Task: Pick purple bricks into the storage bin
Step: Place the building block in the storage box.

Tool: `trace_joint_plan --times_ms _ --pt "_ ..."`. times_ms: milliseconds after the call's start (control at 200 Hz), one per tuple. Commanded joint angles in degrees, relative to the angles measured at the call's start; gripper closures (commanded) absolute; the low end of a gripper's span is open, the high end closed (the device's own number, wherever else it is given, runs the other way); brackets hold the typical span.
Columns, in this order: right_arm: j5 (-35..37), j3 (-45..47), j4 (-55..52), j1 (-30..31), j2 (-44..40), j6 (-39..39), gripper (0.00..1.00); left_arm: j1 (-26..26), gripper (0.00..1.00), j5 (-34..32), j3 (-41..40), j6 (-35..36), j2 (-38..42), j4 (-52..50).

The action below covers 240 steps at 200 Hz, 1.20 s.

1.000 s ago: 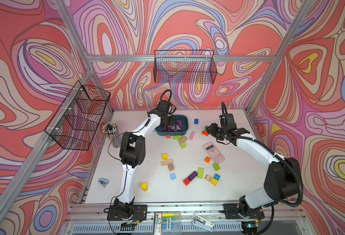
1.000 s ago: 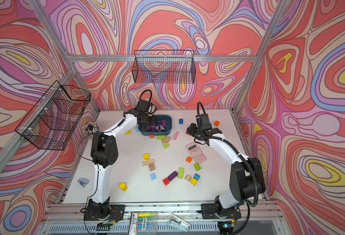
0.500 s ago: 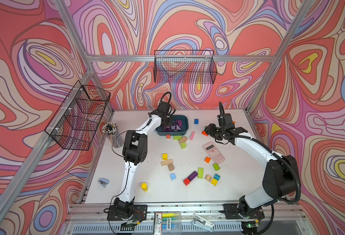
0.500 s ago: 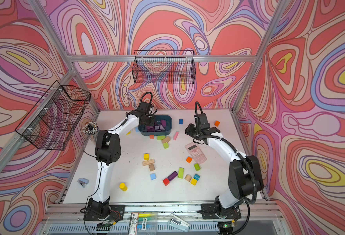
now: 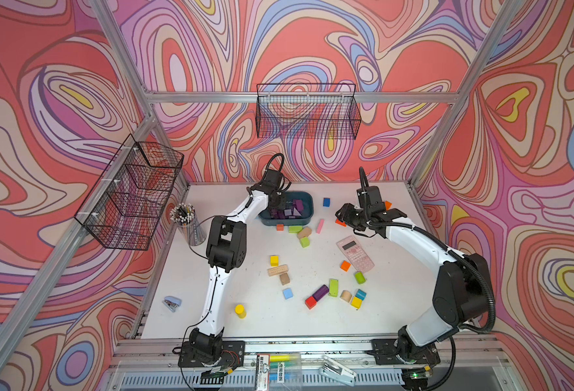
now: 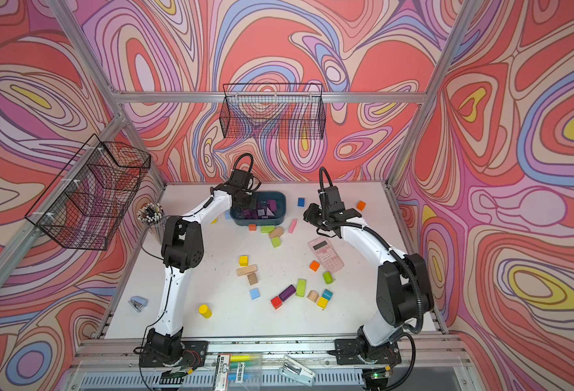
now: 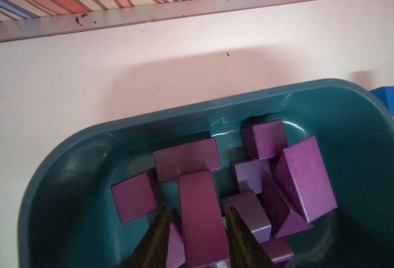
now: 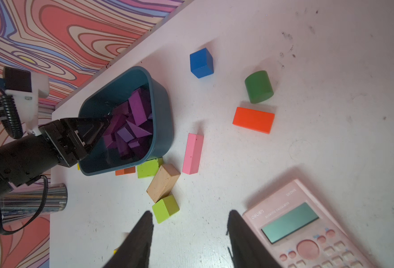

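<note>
Since the frame a second back, my right gripper (image 5: 343, 216) had drifted a little toward the storage bin (image 5: 307, 206), and the left arm's elbow had swung slightly inward, while the left gripper (image 5: 279, 207) stayed down inside the bin. In both top views the purple bricks (image 5: 295, 210) lay heaped in the bin right beside that gripper. One loose purple bar (image 6: 287, 292) sat on the front part of the table (image 6: 231, 321), between a red cube (image 6: 276, 302) and a green bar (image 6: 300, 287), well apart from both grippers. The right gripper hung over the table, with a pink bar (image 5: 319, 226) between it and the bin. From the left wrist, a tilted purple bar (image 7: 198, 185) ran straight between the fingers (image 7: 163, 232), its far end propped on another brick lying flat. The jaws stood close on either flank, and I could not tell whether they pinched it or had let go. More bricks crowded both sides, all within the bin's walls (image 7: 75, 174). From the right wrist, the jaws stood apart with bare table between them, a lime cube (image 8: 165, 208) just beside one fingertip and a calculator (image 8: 295, 222) by the other. The bin (image 8: 162, 120) and its bricks lay well ahead.
</note>
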State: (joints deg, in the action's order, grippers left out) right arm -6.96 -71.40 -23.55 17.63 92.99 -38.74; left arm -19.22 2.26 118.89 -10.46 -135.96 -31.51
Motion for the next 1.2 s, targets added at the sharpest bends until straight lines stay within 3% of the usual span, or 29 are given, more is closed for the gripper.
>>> trace_joint_plan --times_ms 0,336,616,796,1197 --pt "-0.09 -1.76 0.29 0.61 1.13 -0.77 0.46 0.89 0.51 -0.97 1.52 1.3 -0.43 -1.24" --pt "1.23 -3.65 0.59 0.74 2.35 -1.07 0.46 0.94 0.42 1.1 -4.26 1.42 7.89 0.32" --pt "3.93 -3.93 2.64 0.72 3.71 -1.02 0.46 0.63 0.11 2.26 -17.65 -0.18 19.73 0.98" --pt "4.77 -3.55 4.68 0.76 4.73 -1.32 0.46 -0.56 0.0 0.22 -22.11 -0.09 25.73 -3.08" --pt "8.75 -3.73 4.25 0.64 5.44 0.41 0.42 -7.77 0.0 -0.62 -30.21 3.94 35.43 -10.05"
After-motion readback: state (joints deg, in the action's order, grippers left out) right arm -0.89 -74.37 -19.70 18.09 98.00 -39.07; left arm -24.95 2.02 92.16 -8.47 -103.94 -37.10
